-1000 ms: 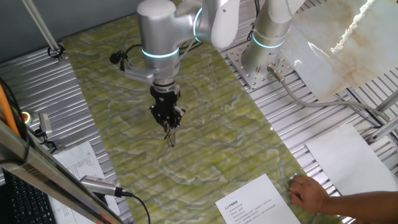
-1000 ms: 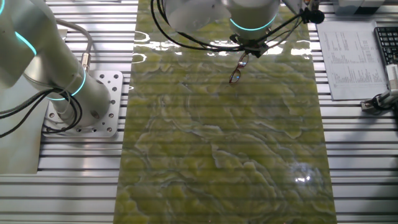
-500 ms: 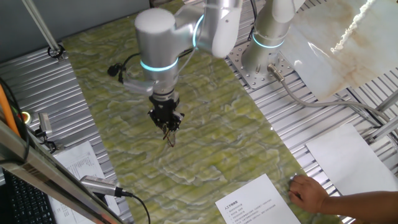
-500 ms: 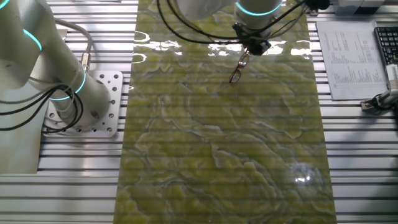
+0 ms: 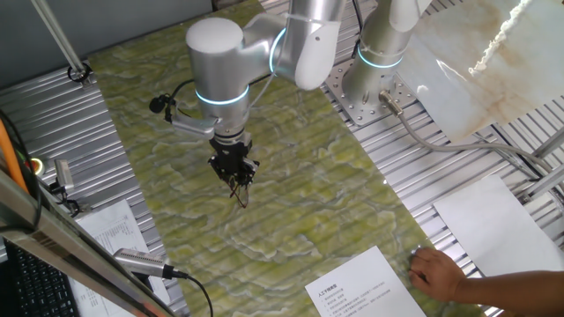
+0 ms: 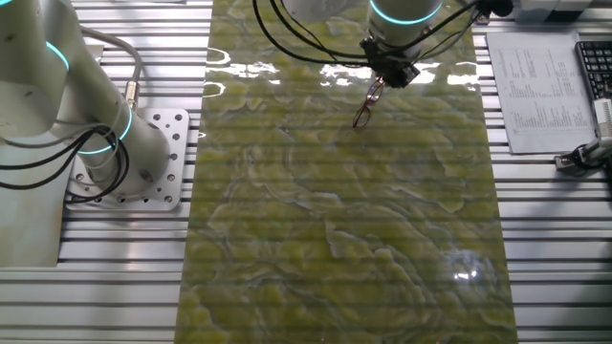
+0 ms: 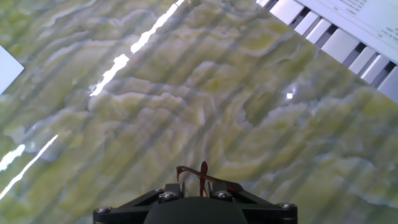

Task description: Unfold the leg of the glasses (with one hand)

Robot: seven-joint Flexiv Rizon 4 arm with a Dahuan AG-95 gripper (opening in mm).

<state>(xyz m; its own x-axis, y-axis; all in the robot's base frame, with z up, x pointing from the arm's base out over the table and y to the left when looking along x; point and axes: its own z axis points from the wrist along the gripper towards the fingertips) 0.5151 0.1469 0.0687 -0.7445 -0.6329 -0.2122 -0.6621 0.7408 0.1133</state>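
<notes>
The glasses (image 5: 240, 192) are a thin reddish-brown wire frame hanging just below my gripper (image 5: 233, 173), low over the green marbled mat (image 5: 291, 202). The other fixed view has the glasses (image 6: 362, 111) slanting down-left from the gripper (image 6: 382, 78), their lower end at or close to the mat. My black fingers are shut on the upper part of the frame. In the hand view only a small loop of the glasses (image 7: 201, 177) sticks out past the gripper (image 7: 199, 194) at the bottom edge. Which part of the frame is pinched I cannot tell.
A second arm's base (image 5: 374, 84) is bolted at the mat's far side. A person's hand (image 5: 438, 272) rests near a printed sheet (image 5: 361, 289) at the front. More papers (image 6: 540, 86), a keyboard (image 6: 595, 67) and a cabled device (image 5: 141, 262) lie beside the mat.
The arm's wrist has shifted a little sideways over the mat while the gripper stays shut on the glasses, which hang in nearly the same spot.
</notes>
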